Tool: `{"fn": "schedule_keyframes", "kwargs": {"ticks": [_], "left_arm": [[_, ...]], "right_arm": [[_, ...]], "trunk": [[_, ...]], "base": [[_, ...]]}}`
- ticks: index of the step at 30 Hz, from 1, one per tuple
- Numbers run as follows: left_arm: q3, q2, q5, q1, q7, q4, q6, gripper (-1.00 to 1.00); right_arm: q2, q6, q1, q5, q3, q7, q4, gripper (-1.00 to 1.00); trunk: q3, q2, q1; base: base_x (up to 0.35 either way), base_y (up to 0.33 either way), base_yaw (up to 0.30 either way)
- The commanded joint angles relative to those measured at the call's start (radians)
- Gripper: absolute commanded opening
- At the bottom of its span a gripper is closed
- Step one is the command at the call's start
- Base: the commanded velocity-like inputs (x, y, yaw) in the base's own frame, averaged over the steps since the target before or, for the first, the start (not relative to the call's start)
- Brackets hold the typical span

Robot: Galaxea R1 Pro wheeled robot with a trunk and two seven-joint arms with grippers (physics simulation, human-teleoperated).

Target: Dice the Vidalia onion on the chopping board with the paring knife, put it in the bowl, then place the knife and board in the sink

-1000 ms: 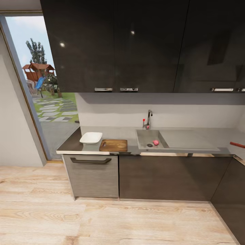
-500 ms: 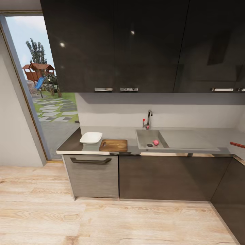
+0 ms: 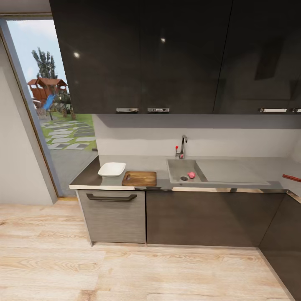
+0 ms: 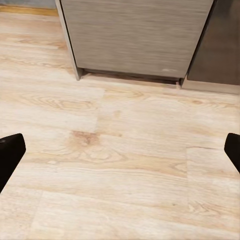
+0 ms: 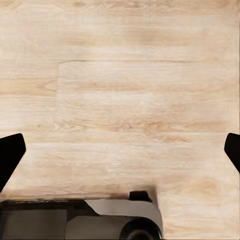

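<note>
- Head view: the Vidalia onion (image 3: 191, 175) is seen lying in the sink (image 3: 177, 166) basin, beside the round drain.
- The chopping board (image 3: 139, 178) is set at the bench (image 3: 234, 167) front edge, with the bowl (image 3: 111, 169) just beside it, nearer the bench's left end.
- A red handle, taken for the paring knife (image 3: 291, 178), is seen at the bench's far right.
- The left hand (image 4: 120, 150) and the right hand (image 5: 120, 150) are spread wide over the wooden floor (image 4: 125, 165), nothing grasped.

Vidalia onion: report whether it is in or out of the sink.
In. The Vidalia onion lies on the floor of the sink, beside the drain.
</note>
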Motion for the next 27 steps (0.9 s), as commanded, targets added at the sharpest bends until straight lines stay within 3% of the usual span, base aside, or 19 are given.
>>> {"fn": "schedule_keyframes", "kwargs": {"ticks": [1, 17, 20, 21, 23, 24, 25, 27], "left_arm": [[-0.001, 0.0, 0.008, 0.0, 0.0, 0.0, -0.002, 1.0], [0.001, -0.001, 0.009, 0.0, 0.001, 0.029, 0.0, 1.0], [0.002, -0.002, 0.009, -0.001, 0.002, 0.037, 0.0, 1.0], [0.002, -0.002, 0.009, -0.001, 0.002, 0.038, 0.0, 1.0], [0.002, -0.002, 0.008, -0.001, 0.002, 0.039, 0.0, 1.0], [0.002, -0.003, 0.008, -0.001, 0.002, 0.039, 0.0, 1.0], [0.002, -0.003, 0.008, -0.001, 0.002, 0.039, 0.0, 1.0], [0.002, -0.003, 0.008, -0.001, 0.002, 0.039, 0.0, 1.0]], "right_arm": [[0.0, -0.006, 0.0, 0.001, 0.0, -0.006, -0.033, 1.0], [-0.019, 0.002, 0.003, 0.003, 0.001, -0.041, -0.754, 1.0], [-0.019, 0.034, 0.014, 0.027, 0.001, -0.042, -0.944, 1.0], [-0.018, 0.046, 0.042, 0.052, 0.001, -0.042, -1.017, 1.0], [-0.015, 0.047, 0.087, 0.07, 0.001, -0.044, -1.064, 1.0], [-0.013, 0.021, 0.152, 0.081, 0.001, -0.05, -1.096, 1.0], [-0.012, 0.007, 0.168, 0.083, 0.001, -0.052, -1.1, 1.0], [-0.01, -0.111, 0.245, 0.087, 0.001, -0.058, -1.11, 1.0]], "trunk": [[0.0, 0.0, 0.0], [0.0, 0.0, 0.0], [0.0, 0.0, 0.0], [0.0, 0.0, 0.0], [0.0, 0.0, 0.0], [0.0, 0.0, 0.0], [0.0, 0.0, 0.0], [0.0, 0.0, 0.0]], "base": [[0.0, 0.0, 0.0], [0.0, 0.0, 0.0], [0.0, 0.0, 0.0], [0.0, 0.0, 0.0], [0.0, 0.0, 0.0], [0.0, 0.0, 0.0], [0.0, 0.0, 0.0], [0.0, 0.0, 0.0]]}}
